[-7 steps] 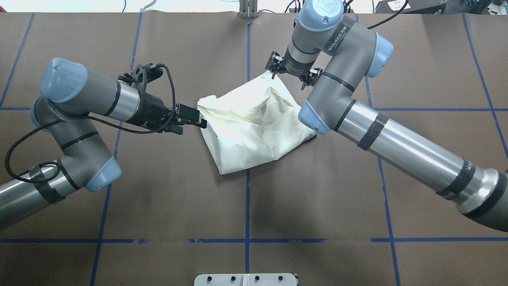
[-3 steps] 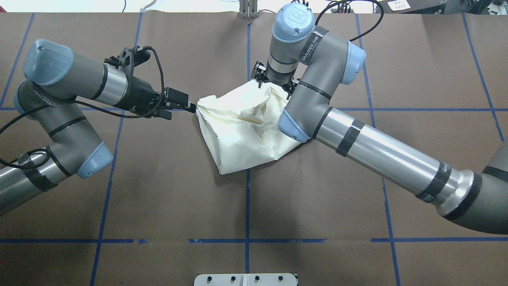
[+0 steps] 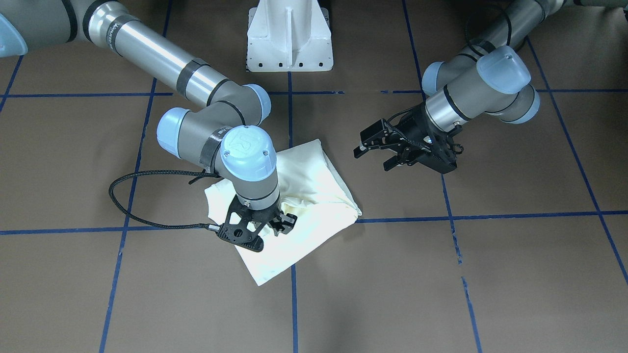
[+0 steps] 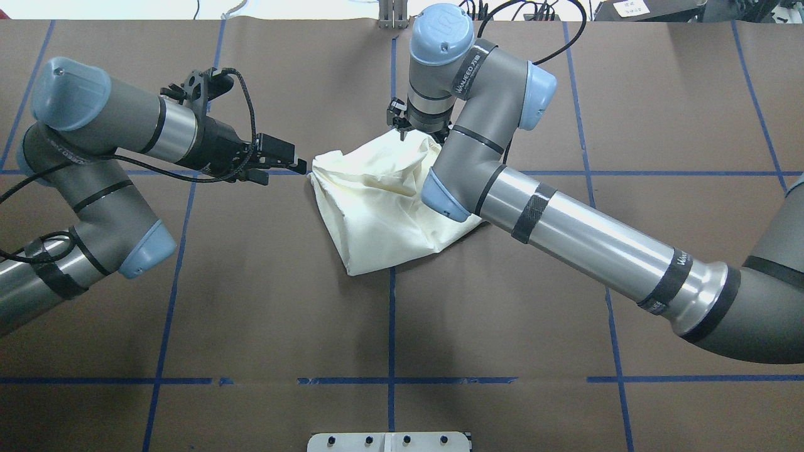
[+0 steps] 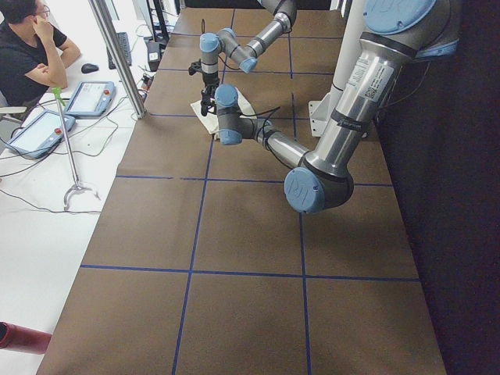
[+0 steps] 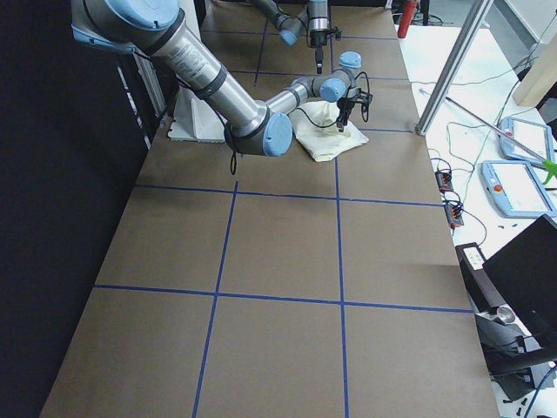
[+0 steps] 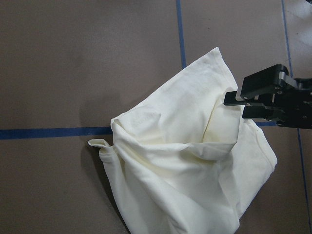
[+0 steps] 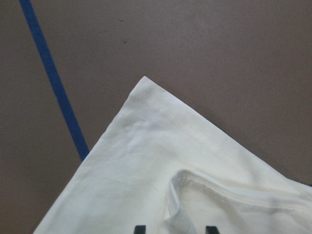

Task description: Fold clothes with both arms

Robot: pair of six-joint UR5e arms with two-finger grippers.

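Observation:
The cream shirt (image 4: 377, 207) lies crumpled on the brown table, plain side up, with no print showing. Pointing down, my right gripper (image 4: 408, 129) stands over its far corner and is closing on a raised fold of the shirt (image 8: 146, 185); its fingertips (image 8: 140, 229) show at the bottom of the right wrist view. From the front, this gripper (image 3: 283, 221) sits on the shirt (image 3: 319, 196). My left gripper (image 4: 300, 166) is open and empty, just left of the shirt's left corner. It (image 3: 370, 156) is clear of the cloth. The left wrist view shows the shirt (image 7: 185, 161) and the right gripper (image 7: 233, 100).
Blue tape lines (image 4: 391, 314) mark a grid on the table. The white pedestal base (image 3: 289, 39) stands at the robot's side. A black cable loop (image 3: 122, 196) hangs off the right wrist. A seated person (image 5: 31, 47) and tablets (image 5: 86, 98) are beyond the far edge.
My right gripper has moved left and down over the shirt's far corner. The left gripper has drawn back left and up, off the shirt's left corner.

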